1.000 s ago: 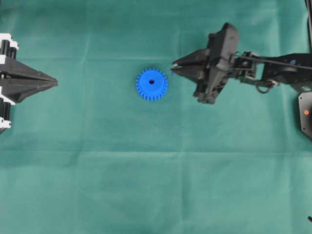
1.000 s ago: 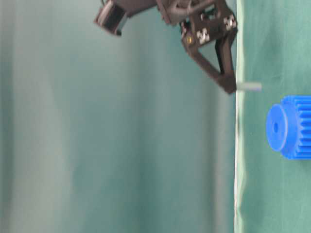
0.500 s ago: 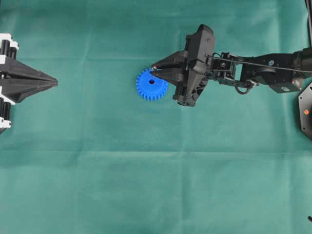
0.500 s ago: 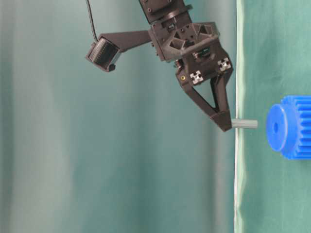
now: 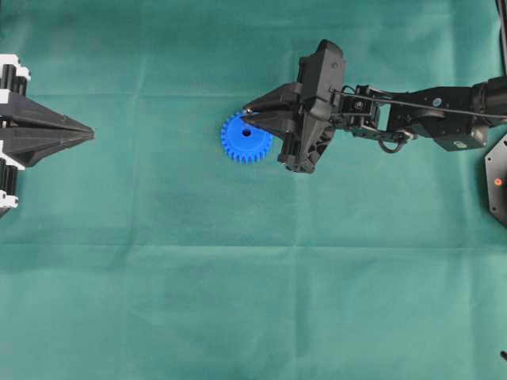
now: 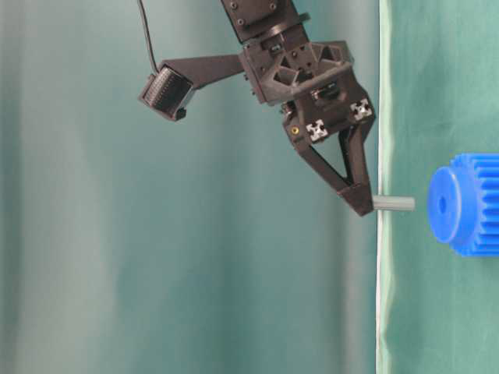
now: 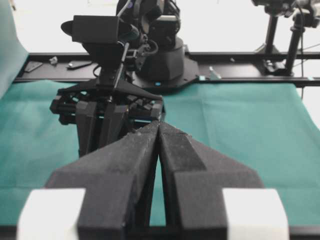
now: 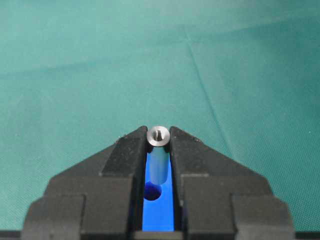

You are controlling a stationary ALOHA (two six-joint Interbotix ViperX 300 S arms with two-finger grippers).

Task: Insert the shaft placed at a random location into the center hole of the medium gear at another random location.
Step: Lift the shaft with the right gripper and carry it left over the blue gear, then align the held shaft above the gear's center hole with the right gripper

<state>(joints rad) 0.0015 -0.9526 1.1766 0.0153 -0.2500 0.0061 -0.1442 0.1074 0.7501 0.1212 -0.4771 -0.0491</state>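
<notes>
Overhead: my right gripper (image 5: 247,108) hangs over the medium gear (image 5: 246,137) on the green cloth (image 5: 253,277).

Table-level: it pinches the shaft (image 6: 394,203), aimed at the hub, not yet touching.

Right wrist: center hole (image 8: 153,191) sits below; I'd line up before lowering.

Left gripper (image 7: 159,126): closed, empty.

One blue gear (image 5: 246,138), one shaft (image 6: 393,203), one green cloth (image 5: 238,277), two arms.

Overhead: looks straight down, far.
Table-level: sideways, rolled, close.
Wrist views: along the fingers.
Shared: medium gear (image 5: 246,137) in three views.
</notes>
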